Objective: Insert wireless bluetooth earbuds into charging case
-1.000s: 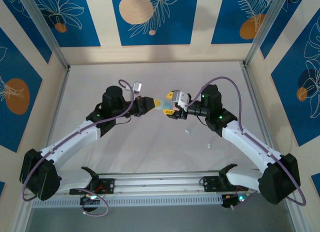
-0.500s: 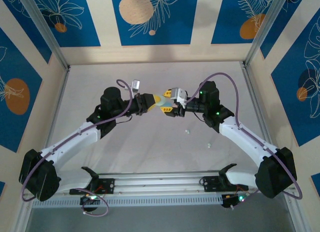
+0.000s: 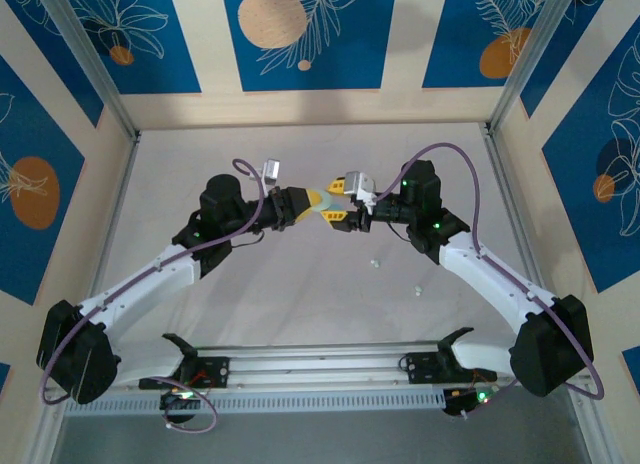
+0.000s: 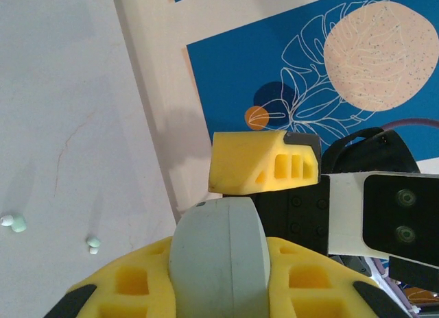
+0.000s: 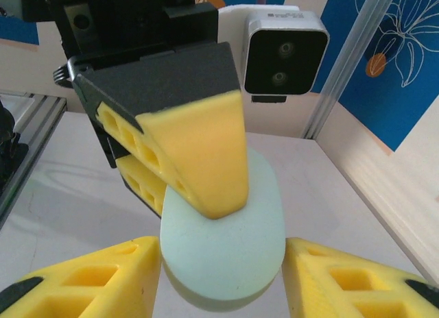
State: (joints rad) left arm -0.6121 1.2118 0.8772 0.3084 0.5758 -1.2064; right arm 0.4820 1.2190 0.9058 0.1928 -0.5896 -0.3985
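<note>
Above the worktop (image 3: 300, 304), the left jaws pinch a pale blue case (image 5: 223, 256); the right jaws flank it, grip unclear. Tiny mint earbuds (image 3: 375, 263) lie loose on the worktop nearby.

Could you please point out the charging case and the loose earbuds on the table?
charging case (image 5: 223, 260), right wrist view, pale blue front face
earbuds (image 4: 18, 225), left wrist view, mint piece at left

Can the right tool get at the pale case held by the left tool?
Probably yes: the left tool pinches one end of the case, and its free end sits between the right tool's spread fingers, nothing intervening. Whether they touch it is unclear.
</note>
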